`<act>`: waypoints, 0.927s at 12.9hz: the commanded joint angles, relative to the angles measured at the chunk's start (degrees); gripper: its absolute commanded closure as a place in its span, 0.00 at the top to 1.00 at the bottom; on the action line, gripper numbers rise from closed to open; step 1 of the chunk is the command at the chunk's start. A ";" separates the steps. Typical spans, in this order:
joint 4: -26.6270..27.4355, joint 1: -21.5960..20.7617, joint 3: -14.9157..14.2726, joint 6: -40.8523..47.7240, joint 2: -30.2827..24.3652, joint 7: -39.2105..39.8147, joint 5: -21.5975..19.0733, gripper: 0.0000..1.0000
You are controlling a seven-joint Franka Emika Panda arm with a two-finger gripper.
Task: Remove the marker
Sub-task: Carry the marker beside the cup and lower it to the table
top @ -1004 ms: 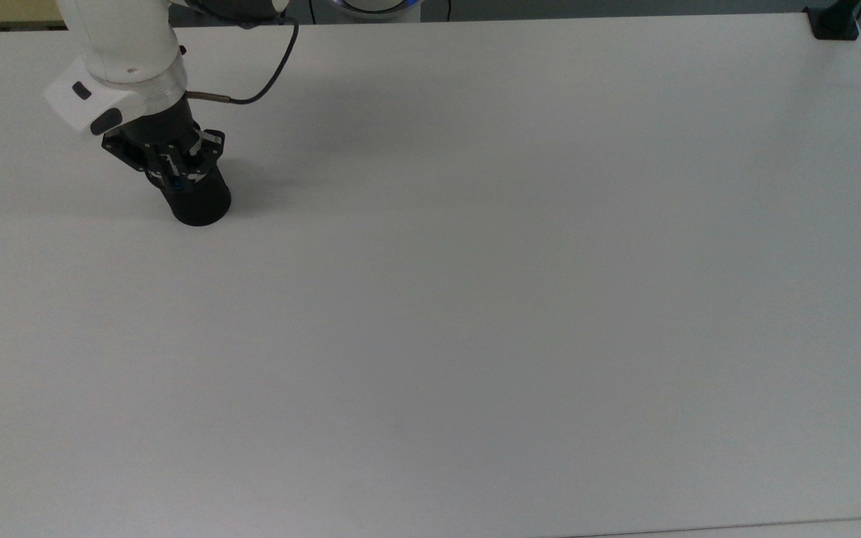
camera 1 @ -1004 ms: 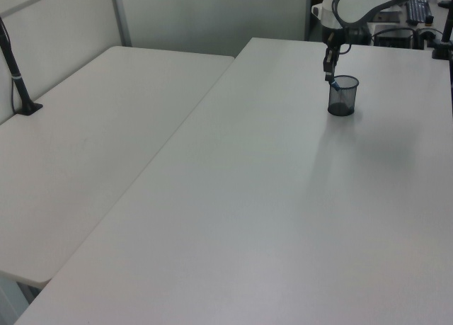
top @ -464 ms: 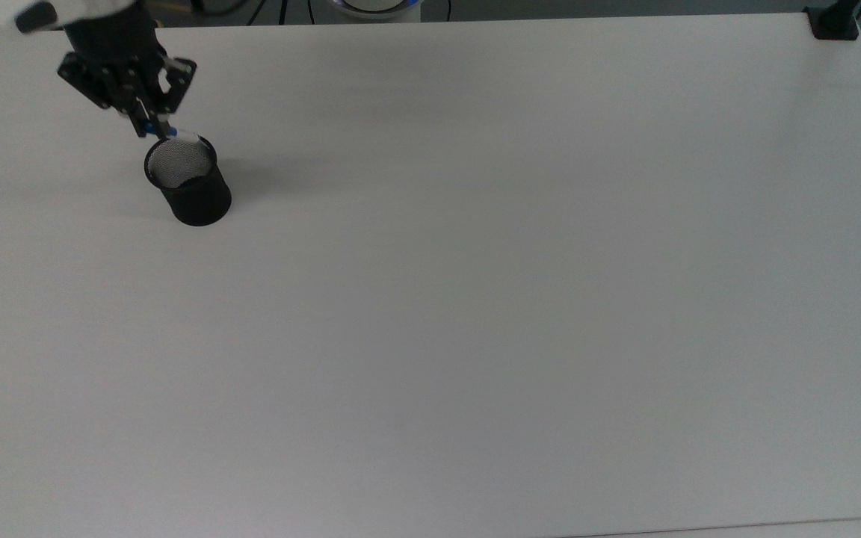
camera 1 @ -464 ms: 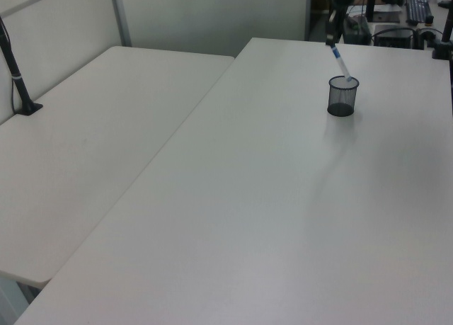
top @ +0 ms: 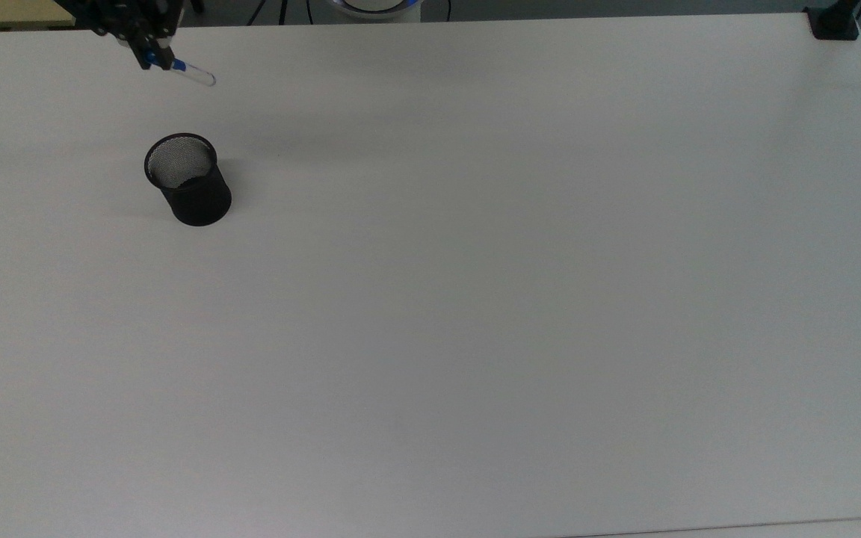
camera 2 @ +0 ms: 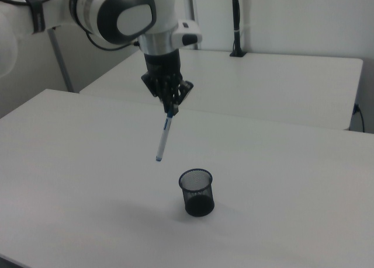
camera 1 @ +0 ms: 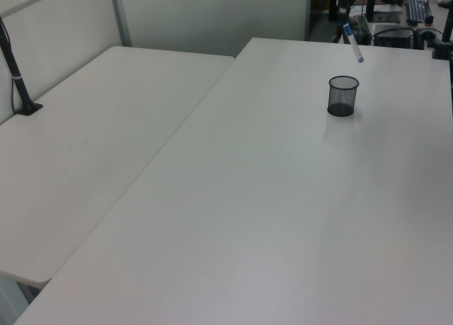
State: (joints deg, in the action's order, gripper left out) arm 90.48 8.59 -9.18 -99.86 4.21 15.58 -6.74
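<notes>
My gripper (camera 2: 170, 110) is shut on the blue cap end of the marker (camera 2: 163, 137), whose white barrel hangs tilted below the fingers, clear of the cup. The black mesh cup (camera 2: 197, 192) stands upright and empty on the white table, below and to the right view's right of the marker tip. In the top view the gripper (top: 148, 58) sits at the upper left edge with the marker (top: 190, 72) pointing right, above the cup (top: 187, 179). In the left view the marker (camera 1: 353, 43) hangs above the cup (camera 1: 342, 95).
A second white table (camera 2: 280, 81) stands beyond this one, with a black post (camera 2: 236, 23) clamped to it. A black clamp (top: 834, 21) sits at the top view's upper right corner. Desk clutter (camera 1: 407, 13) lies behind the table in the left view.
The gripper rose out of the cup with the marker in it. The marker's tip left the cup rim and now hangs well above it; the cup stayed put.
</notes>
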 commanded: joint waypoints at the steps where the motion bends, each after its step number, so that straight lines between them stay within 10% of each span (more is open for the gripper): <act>1: 1.02 -3.13 0.13 -0.33 7.02 -0.11 -0.38 0.00; 12: 6.37 -9.29 1.18 -16.40 17.32 -6.43 4.98 0.00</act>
State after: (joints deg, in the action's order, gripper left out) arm 93.28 0.31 -8.62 -110.29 22.20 13.03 -3.12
